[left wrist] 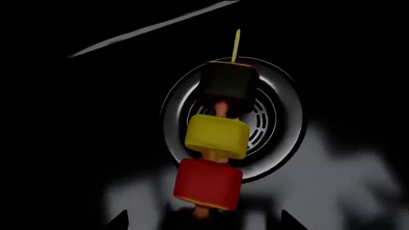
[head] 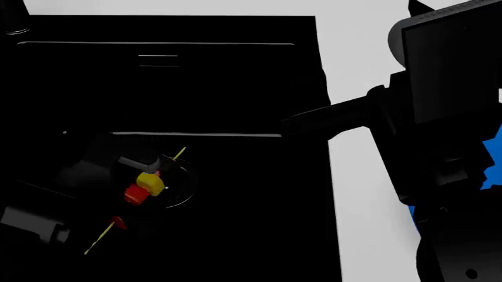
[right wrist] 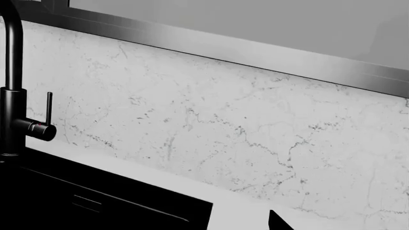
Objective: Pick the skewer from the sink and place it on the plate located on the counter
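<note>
The skewer carries a black, a yellow and a red chunk on a thin stick and lies across the round metal drain of the black sink. My left gripper is open above the skewer; in the head view the skewer shows on both sides of the left gripper. My right gripper hovers above the sink's right rim, and only one fingertip shows. The blue plate lies on the white counter, mostly hidden behind my right arm.
A black faucet stands at the sink's back left corner, in front of a marble backsplash. My bulky right arm hangs over the counter strip to the right of the sink.
</note>
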